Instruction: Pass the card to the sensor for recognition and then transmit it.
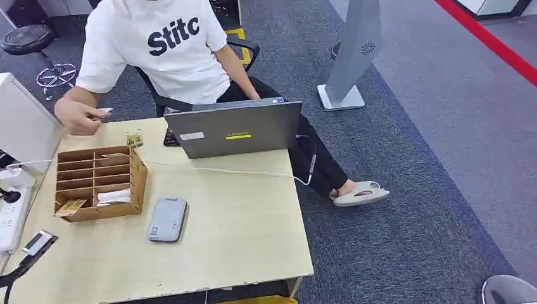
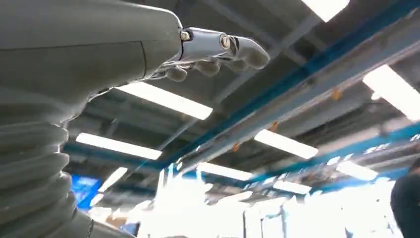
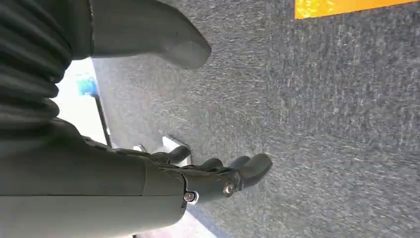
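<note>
A person in a white T-shirt sits behind the table (image 1: 240, 240) and holds a small white card (image 1: 105, 111) in one hand above the table's far left corner. The flat grey sensor (image 1: 168, 219) lies on the tabletop just right of a wooden card box (image 1: 95, 183), which holds a yellowish card (image 1: 71, 206) and white cards (image 1: 114, 196). My left hand (image 2: 218, 49) is raised with the ceiling behind it, its fingers stretched out and holding nothing. My right hand (image 3: 218, 173) hangs over grey carpet, fingers straight, thumb apart, empty.
A grey laptop (image 1: 234, 130) stands open at the table's far edge with a white cable (image 1: 240, 171) trailing off the right side. A power strip (image 1: 9, 218) and a small device on a stand (image 1: 37, 242) sit at the left. A kiosk base (image 1: 342, 98) stands on the carpet.
</note>
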Robot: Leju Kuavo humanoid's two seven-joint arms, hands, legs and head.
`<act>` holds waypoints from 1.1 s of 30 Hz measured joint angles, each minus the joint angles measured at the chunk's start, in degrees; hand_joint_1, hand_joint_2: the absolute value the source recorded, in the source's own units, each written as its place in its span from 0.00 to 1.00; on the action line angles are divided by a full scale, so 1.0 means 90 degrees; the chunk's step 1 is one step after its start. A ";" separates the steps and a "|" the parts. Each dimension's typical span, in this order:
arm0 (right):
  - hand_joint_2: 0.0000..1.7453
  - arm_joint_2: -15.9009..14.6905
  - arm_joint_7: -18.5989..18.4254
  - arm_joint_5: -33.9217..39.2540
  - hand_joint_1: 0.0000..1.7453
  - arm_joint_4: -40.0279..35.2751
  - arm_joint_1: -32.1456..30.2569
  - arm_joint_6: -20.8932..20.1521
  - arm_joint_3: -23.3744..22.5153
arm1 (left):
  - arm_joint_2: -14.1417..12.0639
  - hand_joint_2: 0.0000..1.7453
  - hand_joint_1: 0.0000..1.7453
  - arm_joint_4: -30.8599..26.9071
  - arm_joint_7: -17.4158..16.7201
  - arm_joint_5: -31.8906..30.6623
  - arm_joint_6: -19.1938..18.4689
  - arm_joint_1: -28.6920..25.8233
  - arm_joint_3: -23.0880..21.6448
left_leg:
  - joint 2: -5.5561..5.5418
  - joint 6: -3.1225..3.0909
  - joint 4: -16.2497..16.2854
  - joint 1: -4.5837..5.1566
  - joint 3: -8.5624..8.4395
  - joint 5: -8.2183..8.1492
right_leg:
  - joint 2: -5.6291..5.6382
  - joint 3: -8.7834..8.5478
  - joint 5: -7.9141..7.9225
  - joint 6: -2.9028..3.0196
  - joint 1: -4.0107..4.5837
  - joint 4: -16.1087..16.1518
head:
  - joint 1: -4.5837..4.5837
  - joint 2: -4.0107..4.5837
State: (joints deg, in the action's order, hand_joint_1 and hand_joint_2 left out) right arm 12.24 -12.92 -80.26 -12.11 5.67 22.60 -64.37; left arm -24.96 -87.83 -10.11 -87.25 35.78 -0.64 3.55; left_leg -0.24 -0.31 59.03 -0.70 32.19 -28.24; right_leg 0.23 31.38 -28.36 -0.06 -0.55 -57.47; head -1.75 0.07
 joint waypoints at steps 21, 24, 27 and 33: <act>1.00 0.0000 0.0109 0.0112 0.00 0.0010 -0.0016 -0.0070 -0.0002 | 0.1752 1.00 0.00 0.1425 0.1618 0.2468 -0.2802 0.1207 -0.0899 | 0.0012 -0.0003 0.0008 0.0009 0.0010 0.0000 | 0.0016 0.0020 0.0016 -0.0017 -0.0015 0.0006 | -0.0005 0.0000; 1.00 0.0000 0.0114 0.0109 0.00 0.0010 -0.0016 -0.0070 -0.0002 | 0.1836 1.00 0.00 0.1422 0.1601 0.2564 -0.2861 0.1211 -0.0899 | 0.0013 -0.0003 0.0007 0.0008 0.0010 0.0000 | 0.0017 0.0020 0.0016 -0.0017 -0.0014 0.0005 | -0.0005 0.0000; 1.00 0.0000 0.0126 0.0112 0.00 0.0010 -0.0018 -0.0070 -0.0002 | 0.1878 1.00 0.00 0.1422 0.1589 0.2601 -0.2897 0.1225 -0.0899 | 0.0013 -0.0003 0.0007 0.0008 0.0010 0.0001 | 0.0016 0.0020 0.0016 -0.0017 -0.0014 0.0005 | -0.0005 0.0000; 1.00 0.0000 0.0131 0.0114 0.00 0.0010 -0.0022 -0.0070 -0.0005 | 0.1858 1.00 0.00 0.1422 0.1368 0.2450 -0.2980 0.1227 -0.0899 | 0.0012 -0.0003 0.0007 0.0008 0.0010 0.0001 | 0.0015 0.0018 0.0016 -0.0017 -0.0014 0.0005 | -0.0005 0.0000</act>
State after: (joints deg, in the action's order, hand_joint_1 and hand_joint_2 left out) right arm 12.24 -11.74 -79.23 -12.02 5.47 21.97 -64.41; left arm -8.24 -75.03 2.21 -65.20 8.96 10.39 -4.55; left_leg -0.13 -0.33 59.10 -0.63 32.28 -28.23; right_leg 0.37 31.54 -28.21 -0.21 -0.68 -57.42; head -1.79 0.07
